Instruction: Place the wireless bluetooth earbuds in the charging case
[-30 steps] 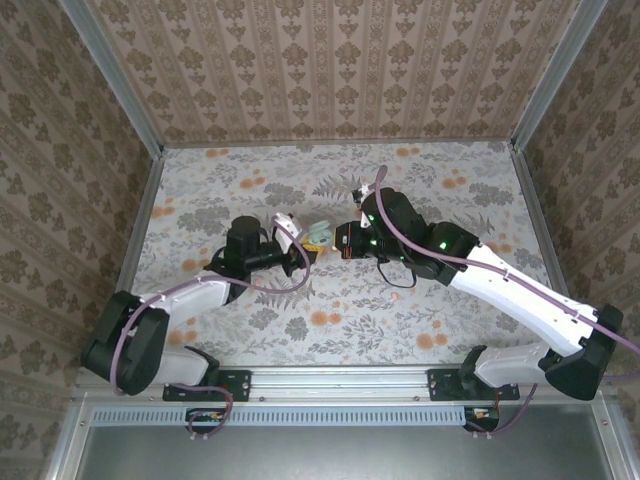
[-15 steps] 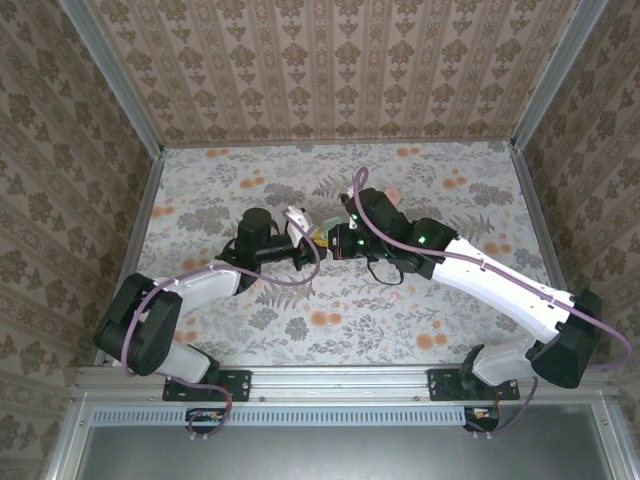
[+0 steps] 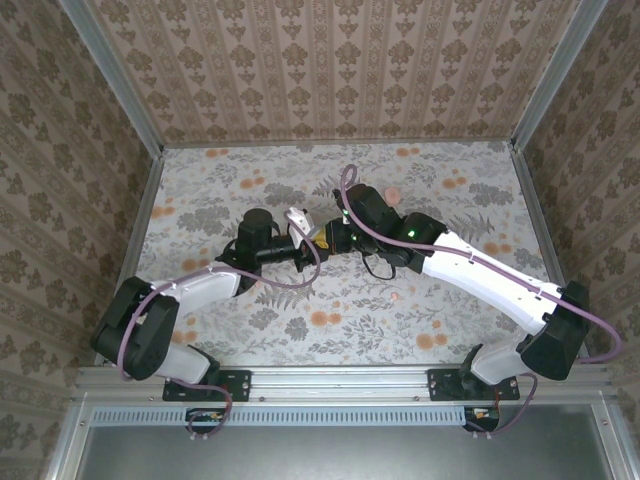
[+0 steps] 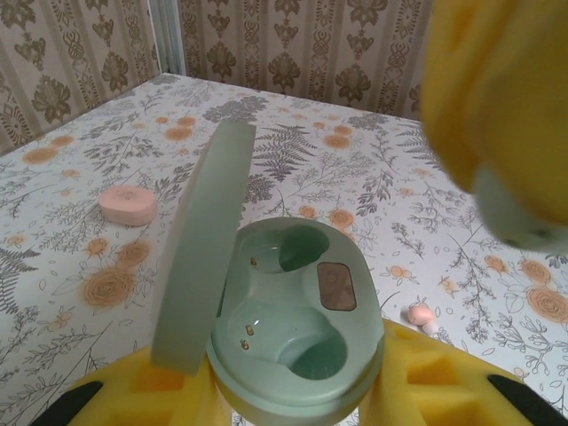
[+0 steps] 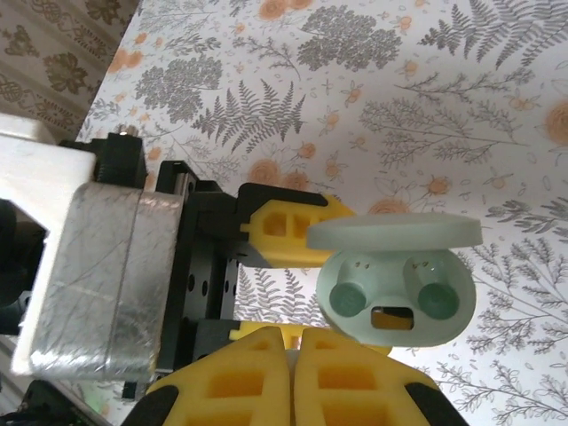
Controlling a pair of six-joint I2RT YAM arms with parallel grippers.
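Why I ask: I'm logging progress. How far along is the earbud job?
Done: the left tool grips the mint charging case, lid open. In hand: the right tool appears to pinch a mint-white earbud near it. Left: both wells are empty, and a pink earbud lies on the table.

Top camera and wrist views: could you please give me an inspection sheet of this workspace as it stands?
Surface: floral-print table, flat.
Job's things: mint-green plastic charging case, lid open, both wells empty; tiny pink earbud lying on the table; pale mint-white earbud above the case.
Clutter: closed rounded pink case on the table.
Grippers: left gripper shut on the charging case; right gripper shut on the mint-white earbud.
Cables: purple cables along both arms.
Surroundings: wallpapered walls, aluminium frame.
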